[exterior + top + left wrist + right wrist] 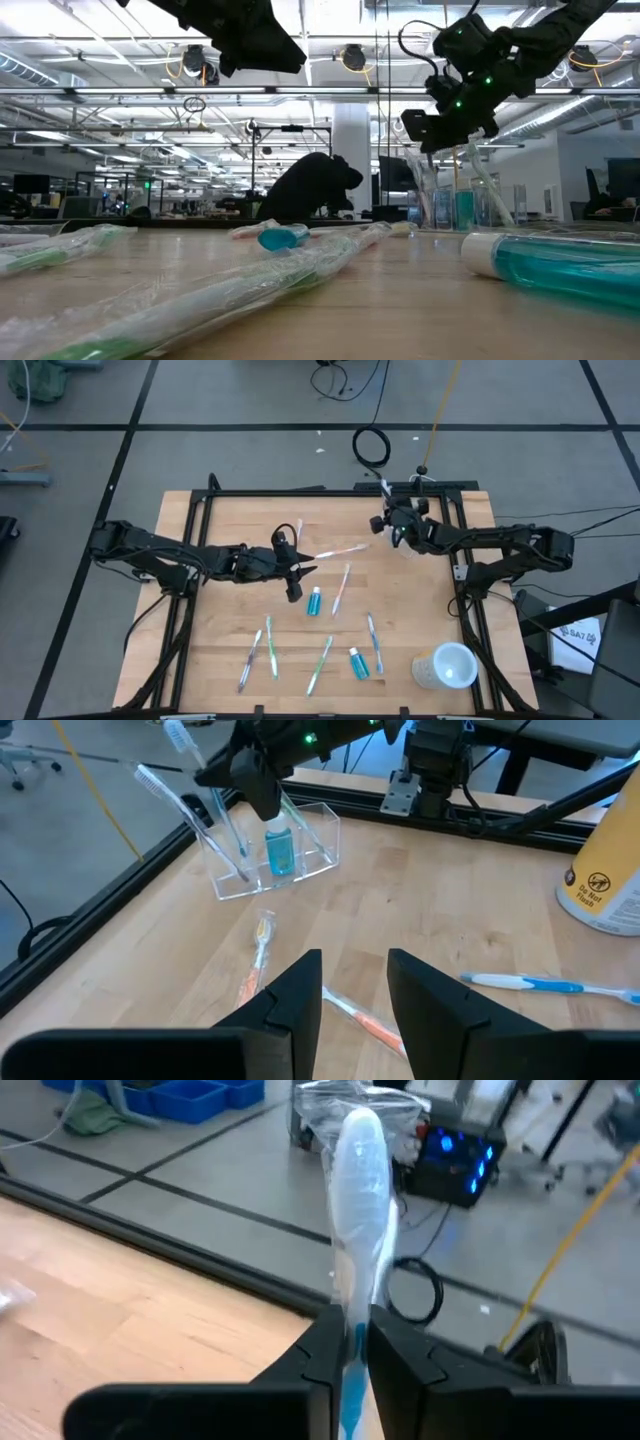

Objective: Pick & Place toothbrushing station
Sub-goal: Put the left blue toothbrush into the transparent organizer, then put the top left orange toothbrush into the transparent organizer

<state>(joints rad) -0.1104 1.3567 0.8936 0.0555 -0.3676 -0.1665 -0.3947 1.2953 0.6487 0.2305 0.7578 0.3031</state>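
Observation:
The clear plastic holder (285,860) stands near the table's far right and also shows in the low view (450,205). It holds a blue white-capped tube (279,848) and slanting white toothbrushes (185,815). My right gripper (352,1335) hangs just above it (388,525), shut on a wrapped white and blue toothbrush (360,1200). My left gripper (355,990) is open and empty above mid-table (295,572), pointing toward the holder. Several wrapped toothbrushes (340,588) and two blue tubes (314,601) lie flat on the table. My right gripper pinches the toothbrush between its two fingers at the handle's blue part (354,1348). The wrapped head (360,1150) sticks up above the fingers, so the brush stands across the fingers. The brush's other end is hidden by the gripper.
A larger whitish cup (445,665) lies at the table's near right corner and also shows in the left wrist view (605,870). An orange wrapped toothbrush (258,955) lies below my left gripper. A black frame rail (480,815) borders the table.

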